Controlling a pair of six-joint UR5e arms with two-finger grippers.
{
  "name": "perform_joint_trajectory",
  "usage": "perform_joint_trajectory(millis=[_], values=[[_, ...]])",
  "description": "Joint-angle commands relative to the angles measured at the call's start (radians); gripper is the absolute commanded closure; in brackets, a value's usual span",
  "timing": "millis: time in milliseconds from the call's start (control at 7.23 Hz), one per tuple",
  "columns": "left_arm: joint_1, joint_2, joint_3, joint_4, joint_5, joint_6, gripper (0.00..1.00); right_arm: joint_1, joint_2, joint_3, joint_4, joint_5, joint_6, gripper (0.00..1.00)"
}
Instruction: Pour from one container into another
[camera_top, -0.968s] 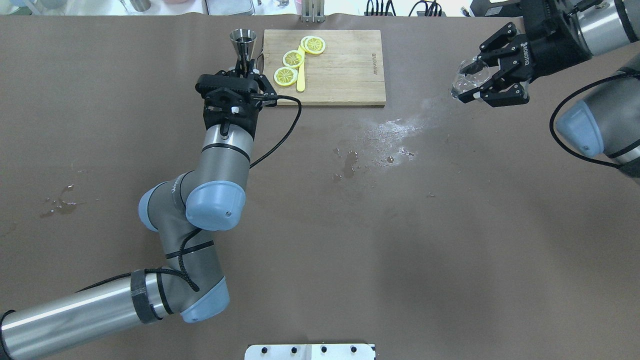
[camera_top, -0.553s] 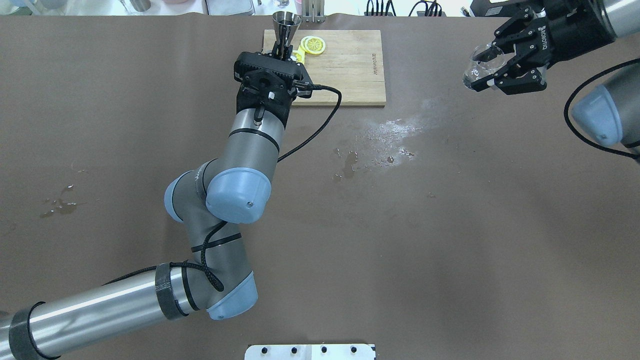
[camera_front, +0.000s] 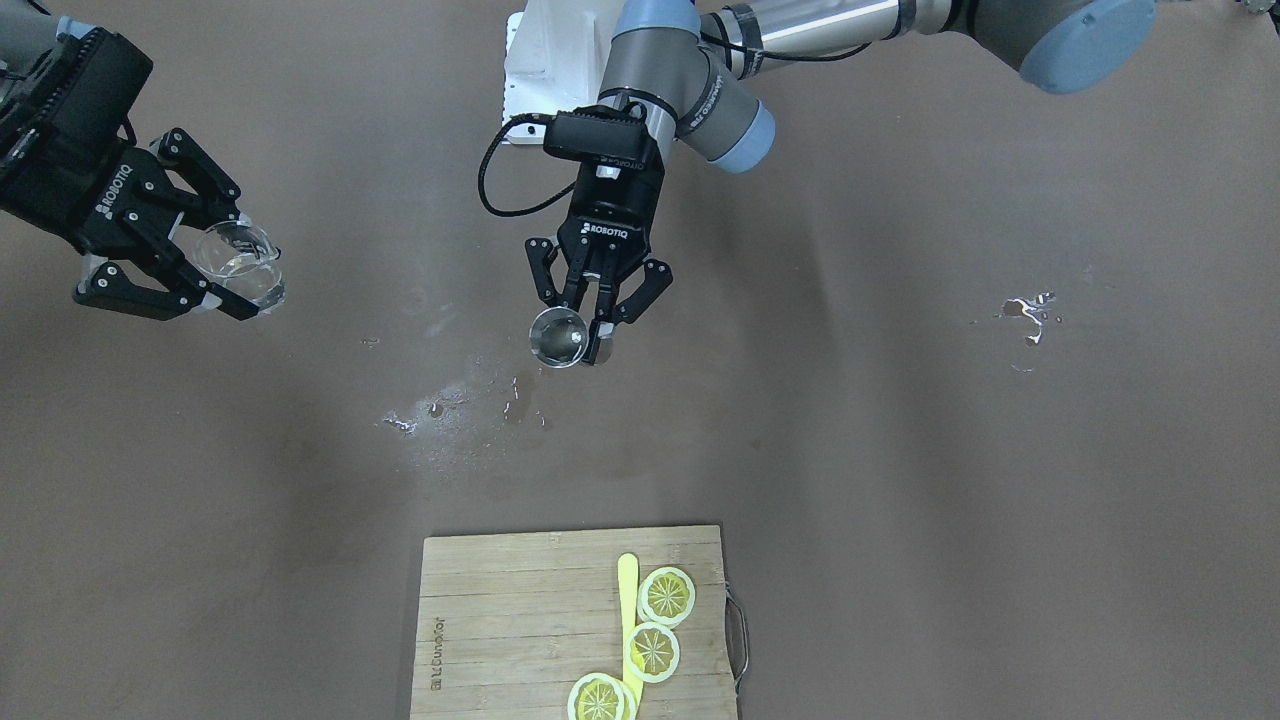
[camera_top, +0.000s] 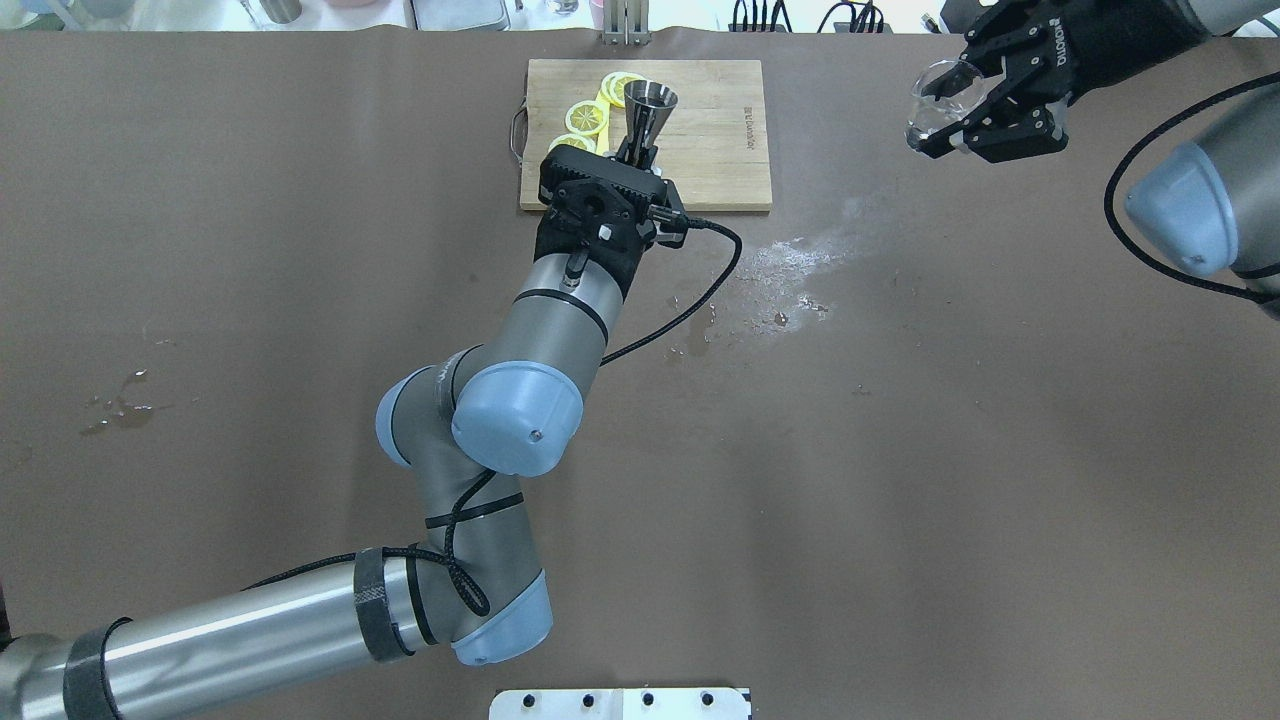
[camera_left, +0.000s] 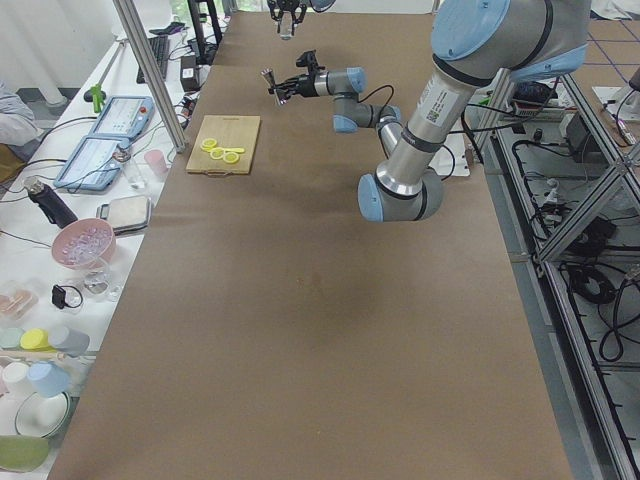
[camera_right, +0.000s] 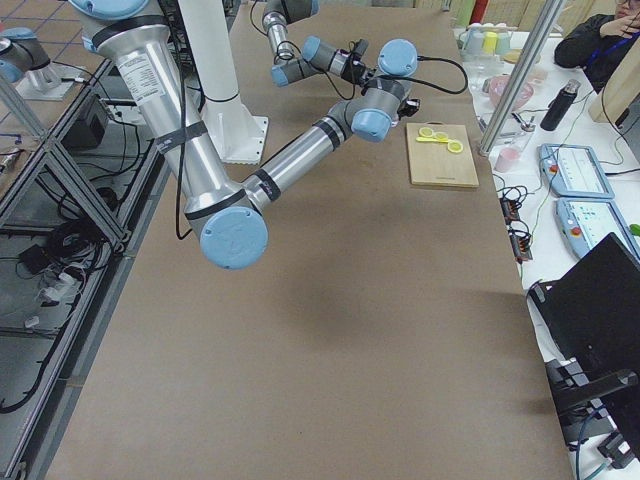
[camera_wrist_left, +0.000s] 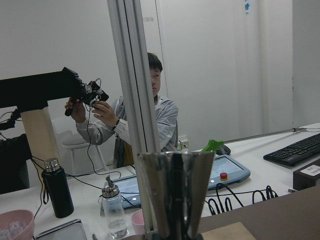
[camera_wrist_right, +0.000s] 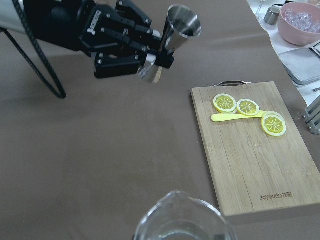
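My left gripper (camera_top: 632, 160) is shut on a steel jigger (camera_top: 650, 110), holding it by the waist, upright, in the air over the table, short of the cutting board (camera_top: 700, 150). The front-facing view looks down into the jigger's mouth (camera_front: 558, 338), with the left gripper (camera_front: 597, 320) around it. A clear glass cup (camera_top: 935, 100) with a spout sits in my right gripper (camera_top: 960, 105), which is shut on it, lifted at the far right. From the right wrist, the glass rim (camera_wrist_right: 182, 222) is at the bottom and the jigger (camera_wrist_right: 177, 30) at top.
Lemon slices (camera_top: 585, 118) and a yellow stick (camera_front: 627, 600) lie on the wooden board (camera_front: 520, 620). A wet spill (camera_top: 780, 270) marks the brown table between the arms; a small puddle (camera_top: 120, 405) lies far left. A person (camera_wrist_left: 150, 110) sits beyond the table's far edge.
My left arm has carried the jigger to the right, still over the table short of the board. My right gripper has lifted the glass toward the far edge.
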Motion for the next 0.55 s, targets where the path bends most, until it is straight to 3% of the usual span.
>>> perform_joint_trajectory(millis=[0, 415], values=[[0.004, -0.046, 0.053, -0.010, -0.059, -0.005, 1.00, -0.004, 0.011, 0.003, -0.019, -0.001, 0.002, 1.00], [0.007, -0.047, 0.076, -0.136, -0.053, 0.001, 1.00, -0.009, 0.011, 0.009, -0.022, 0.005, 0.011, 1.00]])
